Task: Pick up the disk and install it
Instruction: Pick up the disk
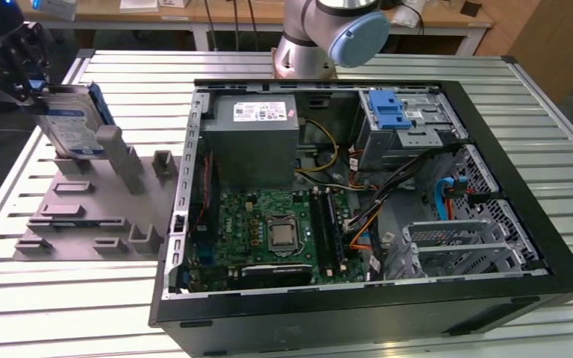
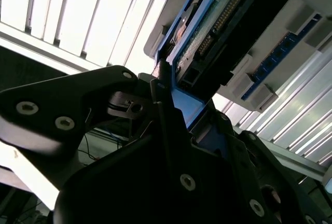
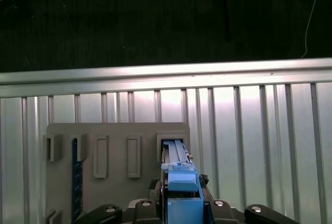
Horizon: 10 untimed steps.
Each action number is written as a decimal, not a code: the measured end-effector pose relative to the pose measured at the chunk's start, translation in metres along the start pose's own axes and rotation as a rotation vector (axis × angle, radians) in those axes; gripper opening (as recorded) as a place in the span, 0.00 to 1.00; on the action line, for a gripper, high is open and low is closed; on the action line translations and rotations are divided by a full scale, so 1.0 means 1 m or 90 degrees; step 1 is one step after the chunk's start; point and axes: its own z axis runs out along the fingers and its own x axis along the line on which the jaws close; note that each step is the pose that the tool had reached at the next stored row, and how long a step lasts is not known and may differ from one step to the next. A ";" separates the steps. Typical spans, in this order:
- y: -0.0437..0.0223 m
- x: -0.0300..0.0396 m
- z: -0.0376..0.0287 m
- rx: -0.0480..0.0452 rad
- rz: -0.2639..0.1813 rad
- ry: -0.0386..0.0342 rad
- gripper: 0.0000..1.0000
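Note:
The disk (image 1: 75, 125) is a silver-grey drive with a white-and-blue label and a blue carrier frame. It stands on edge, slightly tilted, at the back of the grey slotted stand (image 1: 98, 209) on the exterior view's left. My gripper (image 1: 36, 91) is at the disk's upper end and shut on it. In the first wrist view the blue carrier frame (image 3: 181, 193) sits between the fingers (image 3: 142, 206), above the stand (image 3: 116, 156). The second wrist view shows the disk's circuit-board side (image 2: 218, 27) running away from the gripper (image 2: 174, 105).
An open black computer case (image 1: 525, 194) lies on the slatted metal table (image 1: 27, 306). Inside are a green motherboard (image 1: 271, 231), a grey metal box with a white sticker (image 1: 257, 134) and a drive bay with a blue latch (image 1: 390, 109). The arm's base (image 1: 312, 37) stands behind the case.

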 end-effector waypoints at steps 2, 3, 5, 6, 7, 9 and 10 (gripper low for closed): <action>0.0000 0.0000 -0.0011 0.0000 0.000 -0.0002 0.37; 0.0000 0.0000 -0.0016 0.0001 0.000 -0.0002 0.37; 0.0001 0.0000 -0.0026 0.0000 0.000 -0.0005 0.37; 0.0001 -0.0001 -0.0029 0.0000 0.000 -0.0007 0.37; 0.0001 -0.0001 -0.0034 0.0000 0.000 -0.0008 0.37; 0.0001 -0.0001 -0.0045 -0.0001 0.000 -0.0013 0.37; 0.0001 -0.0001 -0.0049 0.0000 0.000 -0.0015 0.37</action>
